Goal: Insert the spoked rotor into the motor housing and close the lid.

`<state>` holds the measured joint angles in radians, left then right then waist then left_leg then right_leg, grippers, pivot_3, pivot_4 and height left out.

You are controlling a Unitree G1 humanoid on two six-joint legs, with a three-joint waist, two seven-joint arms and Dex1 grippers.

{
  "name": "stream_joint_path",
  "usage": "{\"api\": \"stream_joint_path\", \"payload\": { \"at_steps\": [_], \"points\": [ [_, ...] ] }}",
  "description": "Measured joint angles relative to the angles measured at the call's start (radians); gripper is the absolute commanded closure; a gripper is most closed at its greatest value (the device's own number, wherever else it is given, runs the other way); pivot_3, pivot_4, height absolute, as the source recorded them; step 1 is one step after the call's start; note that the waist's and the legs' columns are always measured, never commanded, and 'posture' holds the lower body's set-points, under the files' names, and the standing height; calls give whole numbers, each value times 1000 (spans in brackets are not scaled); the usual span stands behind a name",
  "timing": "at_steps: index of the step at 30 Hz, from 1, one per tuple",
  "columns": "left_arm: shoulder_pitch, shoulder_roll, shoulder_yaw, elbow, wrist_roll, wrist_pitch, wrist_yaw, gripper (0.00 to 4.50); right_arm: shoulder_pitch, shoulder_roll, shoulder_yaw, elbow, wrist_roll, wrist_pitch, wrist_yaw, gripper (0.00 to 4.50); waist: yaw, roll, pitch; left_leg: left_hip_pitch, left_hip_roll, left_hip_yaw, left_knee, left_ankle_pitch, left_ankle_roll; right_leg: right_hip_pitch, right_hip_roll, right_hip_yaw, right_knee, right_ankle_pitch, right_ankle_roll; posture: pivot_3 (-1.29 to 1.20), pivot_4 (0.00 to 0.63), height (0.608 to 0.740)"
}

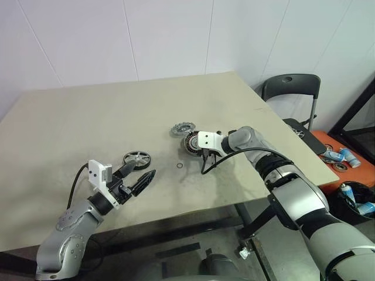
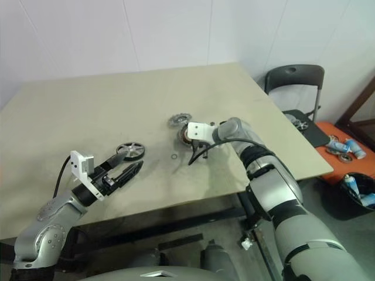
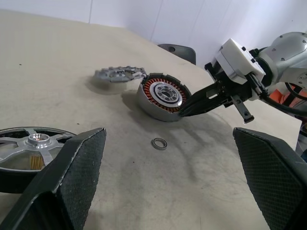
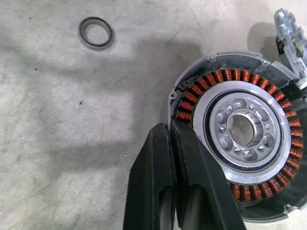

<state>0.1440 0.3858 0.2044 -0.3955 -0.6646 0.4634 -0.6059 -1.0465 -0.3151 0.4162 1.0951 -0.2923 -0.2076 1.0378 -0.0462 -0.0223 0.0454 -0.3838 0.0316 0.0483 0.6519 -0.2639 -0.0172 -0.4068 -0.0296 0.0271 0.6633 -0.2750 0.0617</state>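
Observation:
The motor housing (image 4: 244, 129), a round dark shell with copper windings around a silver centre, lies face up mid-table (image 1: 190, 142). My right gripper (image 4: 171, 125) is shut, its fingertips pinched on the housing's near rim wall. Behind the housing and touching it lies the lid (image 1: 182, 129), a notched grey disc. The spoked rotor (image 1: 136, 158), black-rimmed with silver spokes, rests flat on the table to the left. My left gripper (image 1: 143, 170) hovers open just in front of the rotor, with nothing between its fingers (image 3: 81, 163).
A small loose metal ring (image 1: 179, 166) lies on the table between rotor and housing. A black chair (image 1: 290, 88) stands off the table's right edge, with an orange box of spray cans (image 1: 343, 155) on the floor beyond.

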Motion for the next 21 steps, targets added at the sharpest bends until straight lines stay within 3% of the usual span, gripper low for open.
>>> {"api": "stream_joint_path", "payload": {
  "at_steps": [4,9,21],
  "points": [
    [-1,2,1,1,0,0,-1,0,35,-28,-2,-128,36,77,147,4493,1,0,0,0,0,0,0,0,0,0,0,0,0,0,0,0,0,740],
    [-1,2,5,2,0,-1,-2,0,145,-83,-3,-451,123,295,346,4493,2,0,0,-1,0,-1,0,0,0,0,0,-1,0,0,0,0,0,740],
    [4,1,4,0,0,1,1,0,372,-208,-34,-858,206,574,330,4493,6,0,0,-1,0,-1,1,0,0,0,0,-2,0,0,0,0,0,740]
  ]
}}
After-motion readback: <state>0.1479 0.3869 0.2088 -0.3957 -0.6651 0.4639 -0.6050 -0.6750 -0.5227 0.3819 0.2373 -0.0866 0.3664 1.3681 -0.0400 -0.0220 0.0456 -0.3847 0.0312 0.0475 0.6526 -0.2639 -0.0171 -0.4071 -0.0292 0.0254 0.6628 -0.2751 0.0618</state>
